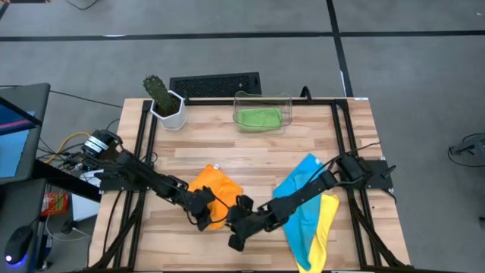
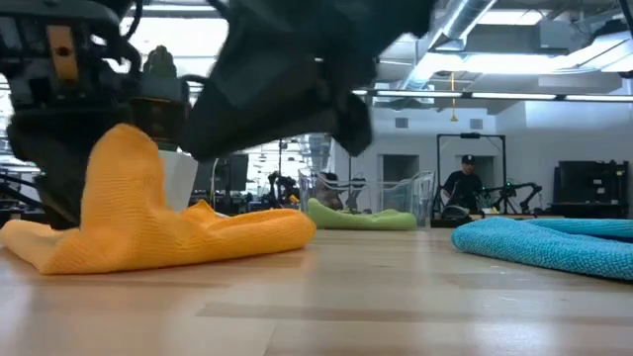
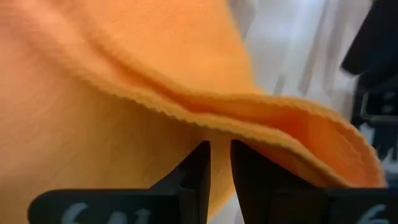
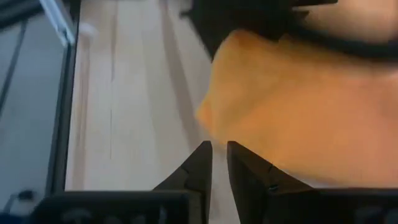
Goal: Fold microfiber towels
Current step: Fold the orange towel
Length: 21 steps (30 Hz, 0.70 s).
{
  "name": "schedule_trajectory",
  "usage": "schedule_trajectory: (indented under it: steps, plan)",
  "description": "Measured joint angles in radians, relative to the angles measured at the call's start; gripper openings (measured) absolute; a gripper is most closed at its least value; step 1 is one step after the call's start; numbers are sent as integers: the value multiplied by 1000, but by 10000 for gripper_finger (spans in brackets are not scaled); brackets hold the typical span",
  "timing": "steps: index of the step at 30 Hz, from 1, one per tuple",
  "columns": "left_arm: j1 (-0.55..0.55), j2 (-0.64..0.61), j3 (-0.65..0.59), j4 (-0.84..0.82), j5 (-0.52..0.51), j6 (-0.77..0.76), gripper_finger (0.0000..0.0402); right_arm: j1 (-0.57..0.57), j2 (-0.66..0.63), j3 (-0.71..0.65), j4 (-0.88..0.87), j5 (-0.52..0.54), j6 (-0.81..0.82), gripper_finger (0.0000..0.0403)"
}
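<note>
Left gripper (image 3: 220, 163): fingers are drawn nearly together, pinched on an edge of the orange towel (image 1: 212, 191); the hemmed edge is seen lifted and draped just beyond the fingertips in the left wrist view.
Right gripper (image 4: 219, 163): fingers are narrowly parted; it is held low just beside the orange towel's near corner. Whether cloth is pinched cannot be told.
Orange towel position: it is bunched at the front centre of the worktop (image 1: 250, 152), one side raised into a peak, the rest lying flat.
Step in hand (judged): one edge is being carried over to make a fold.
Technique (judged): the lifted edge should be kept taut and level, laid over the opposite edge with hems matched, and released only once the cloth is flat.
Blue towel (image 1: 299, 189): spread at front right, under the right arm, overlapping the yellow towel (image 1: 322, 227).
Green towel (image 1: 258, 117): lying inside the clear bin (image 1: 284, 98) at the back.
</note>
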Motion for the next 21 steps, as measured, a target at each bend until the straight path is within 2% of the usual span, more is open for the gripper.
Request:
schedule_trajectory:
  steps: [2, 6, 12, 16, 21]
  plan:
    - [0, -34, 0, -83, -28, 4, 54, -13, 0, 0, 41, 1, -33, 75]
    - [3, -44, 0, -138, -73, -30, 54, -31, 0, 1, 65, -1, -43, 75]
    - [22, -34, 4, -166, -5, 21, 54, -16, 5, 1, 73, -2, -42, 74]
    - [30, -100, -1, -283, -37, 22, 54, 0, 41, -1, 99, -18, -19, 64]
    - [30, -134, 0, -322, -66, -2, 54, -2, 92, 47, 124, -27, -20, 47]
